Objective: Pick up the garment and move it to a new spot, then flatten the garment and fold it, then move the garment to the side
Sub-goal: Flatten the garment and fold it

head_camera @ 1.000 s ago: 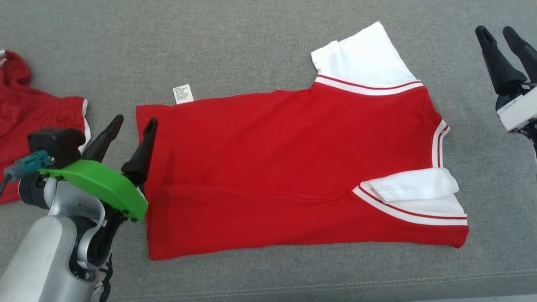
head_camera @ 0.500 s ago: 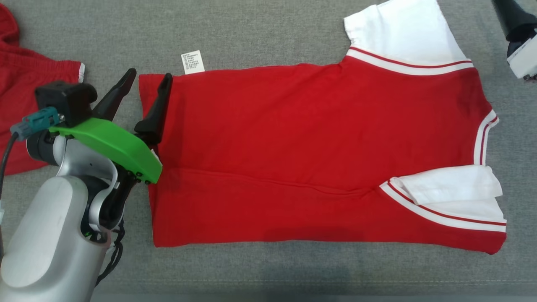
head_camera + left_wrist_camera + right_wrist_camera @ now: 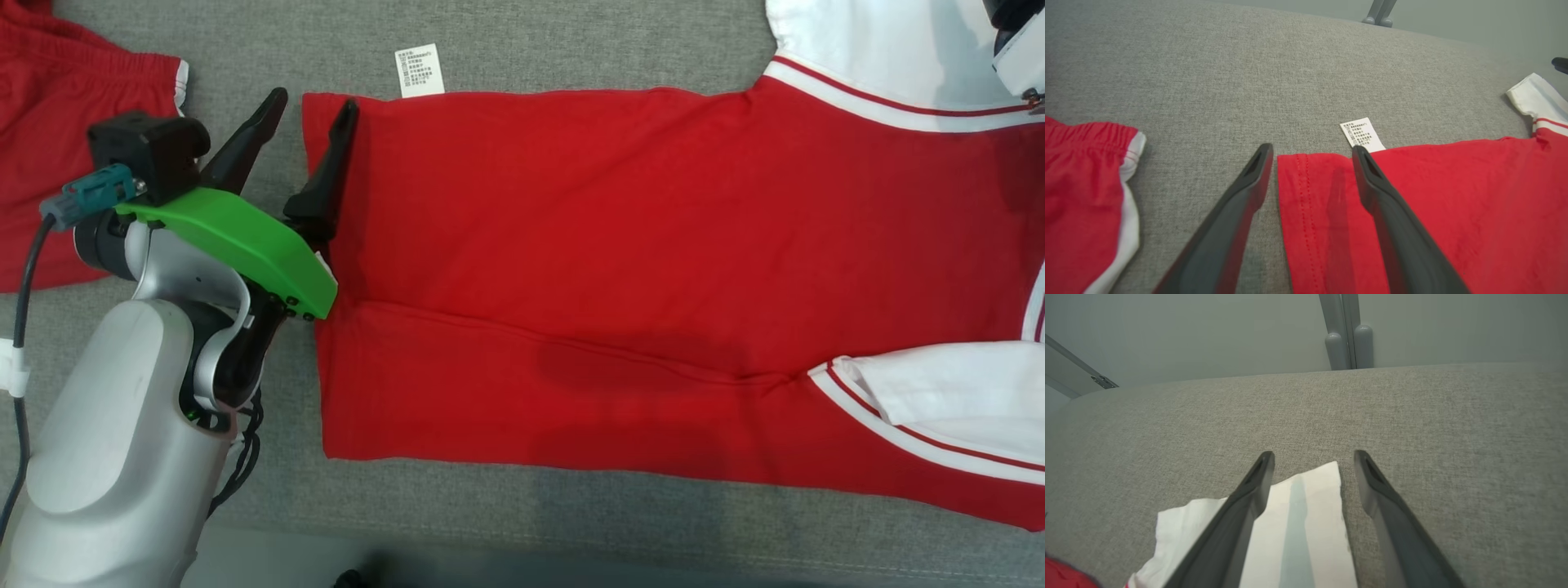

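Observation:
The garment (image 3: 637, 245) is a red shirt with white sleeves, spread flat on the grey cushion (image 3: 571, 523); a lengthwise crease runs along its near part. My left gripper (image 3: 314, 100) is open at the hem's far corner, one finger above the grey cloth and the other above the red cloth. In the left wrist view the left gripper (image 3: 1311, 148) straddles that hem edge of the garment (image 3: 1433, 204). My right gripper (image 3: 1313, 454) is open above the end of the far white sleeve (image 3: 1310, 522). Its pale body (image 3: 1016, 45) shows at the head view's top right.
A second red garment with white trim (image 3: 49, 163) lies left of my left arm. A white care label (image 3: 420, 69) sticks out at the hem corner. The cushion's front edge runs along the bottom of the head view. Grey metal posts (image 3: 1347, 343) stand behind the cushion.
The head camera has moved closer and the whole picture has shifted. The left gripper stays open at the hem corner. The right gripper has come in over the far sleeve.

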Tool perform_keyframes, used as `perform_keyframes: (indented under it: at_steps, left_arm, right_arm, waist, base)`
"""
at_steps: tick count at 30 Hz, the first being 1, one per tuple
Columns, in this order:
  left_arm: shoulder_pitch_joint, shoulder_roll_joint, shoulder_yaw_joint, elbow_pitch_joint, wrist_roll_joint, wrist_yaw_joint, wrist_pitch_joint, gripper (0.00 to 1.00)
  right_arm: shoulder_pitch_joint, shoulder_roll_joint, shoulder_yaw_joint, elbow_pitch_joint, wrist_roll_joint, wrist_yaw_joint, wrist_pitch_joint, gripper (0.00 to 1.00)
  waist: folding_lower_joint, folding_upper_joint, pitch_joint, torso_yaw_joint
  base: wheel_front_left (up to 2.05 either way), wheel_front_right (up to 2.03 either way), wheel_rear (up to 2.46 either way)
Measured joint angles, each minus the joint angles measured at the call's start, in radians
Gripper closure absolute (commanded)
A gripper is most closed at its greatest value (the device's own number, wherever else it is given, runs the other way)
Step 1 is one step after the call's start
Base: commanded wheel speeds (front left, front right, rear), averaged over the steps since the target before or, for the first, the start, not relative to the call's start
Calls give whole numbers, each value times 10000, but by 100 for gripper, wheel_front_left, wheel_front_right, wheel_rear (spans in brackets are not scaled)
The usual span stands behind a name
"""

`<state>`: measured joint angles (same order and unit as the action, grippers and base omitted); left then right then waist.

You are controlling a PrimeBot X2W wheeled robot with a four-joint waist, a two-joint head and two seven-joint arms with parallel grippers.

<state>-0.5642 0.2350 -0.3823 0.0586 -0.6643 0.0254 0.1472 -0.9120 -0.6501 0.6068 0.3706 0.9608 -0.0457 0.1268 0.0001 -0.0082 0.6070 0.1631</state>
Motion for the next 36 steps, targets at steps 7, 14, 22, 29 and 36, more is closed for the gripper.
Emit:
perform_keyframes:
  at_steps: [7,14,22,29,36]
  left_arm:
    - [-325,-90,-94,504,2,-171,-163,0]
    - [-454,-249,-309,1014,0,-412,-157,0]
    - [-785,-293,-339,1522,0,-533,-174,0]
    - [-953,-316,-341,1937,0,-608,-190,77]
    - [-1017,-430,-351,2316,0,-780,-439,100]
  right_arm:
    - [-274,290,217,675,-6,59,330,0]
    - [-686,370,313,1172,-15,186,550,0]
    - [-990,575,472,1569,-12,504,759,31]
    - [-1103,786,529,1904,144,857,978,100]
    - [-1120,1018,577,2196,176,1162,936,100]
  waist:
    - [0,0,287,220]
    - [0,0,342,246]
    - [0,0,359,209]
    - [0,0,331,166]
    - [0,0,194,145]
  base:
    - [0,0,0]
    - [0,0,0]
    - [0,0,0]
    - [0,0,0]
    - [0,0,0]
